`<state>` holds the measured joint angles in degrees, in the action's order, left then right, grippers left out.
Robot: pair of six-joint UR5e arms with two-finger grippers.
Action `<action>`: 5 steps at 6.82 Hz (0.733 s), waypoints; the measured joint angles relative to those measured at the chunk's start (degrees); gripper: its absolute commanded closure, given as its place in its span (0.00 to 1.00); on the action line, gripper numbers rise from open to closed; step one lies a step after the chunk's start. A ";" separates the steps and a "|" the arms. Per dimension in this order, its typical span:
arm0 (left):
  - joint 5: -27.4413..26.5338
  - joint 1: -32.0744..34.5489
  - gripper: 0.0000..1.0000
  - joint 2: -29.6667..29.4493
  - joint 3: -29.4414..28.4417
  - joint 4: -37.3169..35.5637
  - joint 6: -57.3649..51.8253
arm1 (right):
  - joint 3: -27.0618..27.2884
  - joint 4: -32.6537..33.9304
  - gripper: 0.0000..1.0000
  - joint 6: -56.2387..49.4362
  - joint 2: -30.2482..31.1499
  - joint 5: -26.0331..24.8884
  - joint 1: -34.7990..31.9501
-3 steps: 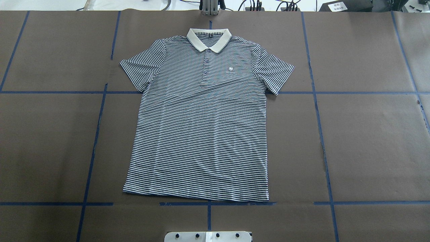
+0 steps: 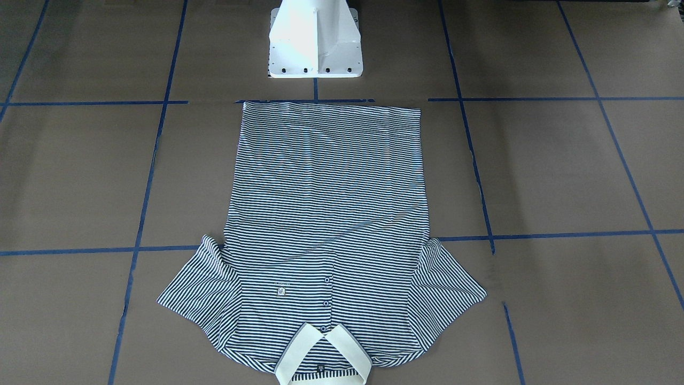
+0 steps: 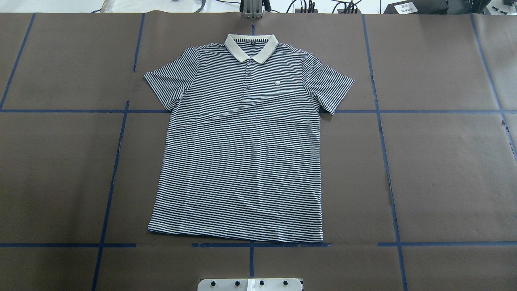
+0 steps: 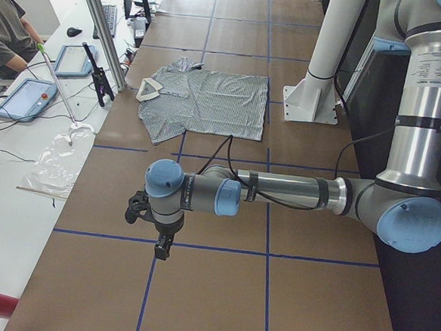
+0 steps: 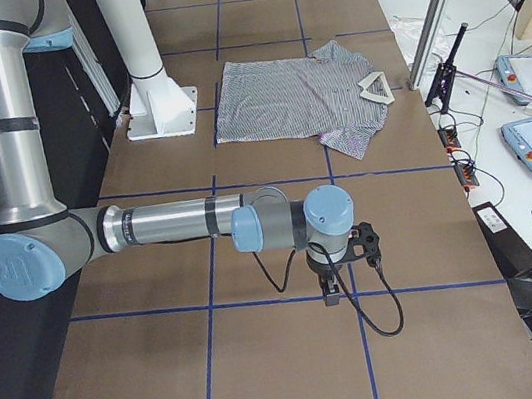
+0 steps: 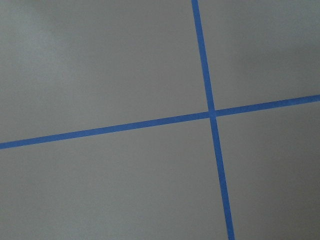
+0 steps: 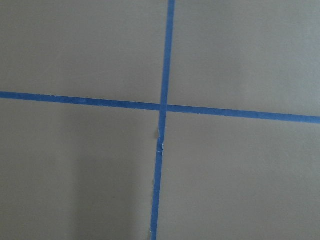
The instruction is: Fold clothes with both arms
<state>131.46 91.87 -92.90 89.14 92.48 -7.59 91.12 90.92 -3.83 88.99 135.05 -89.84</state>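
Overhead exterior view: shows the polo shirt spread flat and face up in front of the white pedestal base, hem just beyond the base, collar at the far end, sleeves fanned out, placket buttoned. Shows no arm over the cloth.

Found the left arm only in the exterior left view, stretched low over the bare table well out to the base's left and well apart from the shirt. Left gripper points down, high over a crossing of blue tape lines. Found the right arm mirrored in the exterior right view, well out to the base's right, with the right gripper likewise hanging over a tape crossing.

Cannot tell whether either pair of fingers stands apart or together: visible only from the side cameras, and absent from both wrist views, which take in nothing but table and tape. Clearly not on the cloth, in any case.

Judged as the very start: no fold made, approach not yet begun. Next move probably calls for bringing both grippers in toward the base's front, one to each side of the shirt, fingers apart. Then for pinching matching points, likely a shoulder or sleeve and the hem, low enough to catch fabric without dragging it. Needs both grasps level and timed together, or risks a skewed fold line.
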 measured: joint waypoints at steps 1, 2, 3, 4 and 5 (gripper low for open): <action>0.02 -0.18 0.00 -2.06 0.04 0.15 0.10 | -0.20 -0.93 0.00 0.53 -1.68 0.18 2.46; 0.54 -0.30 0.00 -4.52 0.37 1.15 0.06 | -0.35 -2.23 0.00 0.92 -4.53 0.54 5.05; 1.83 -0.58 0.00 -5.94 0.30 4.78 -0.01 | -0.95 -3.67 0.00 1.59 -7.58 0.68 7.68; 3.43 -1.58 0.00 -6.53 -0.83 10.90 0.05 | -1.96 -6.87 0.00 5.87 -10.97 0.79 10.62; 4.01 -3.44 0.00 -6.84 -2.41 15.55 0.87 | -3.17 -10.40 0.00 14.57 -14.38 0.95 13.48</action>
<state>135.48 88.43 -99.74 86.72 108.02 -6.72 87.95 80.53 10.75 74.62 136.00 -76.36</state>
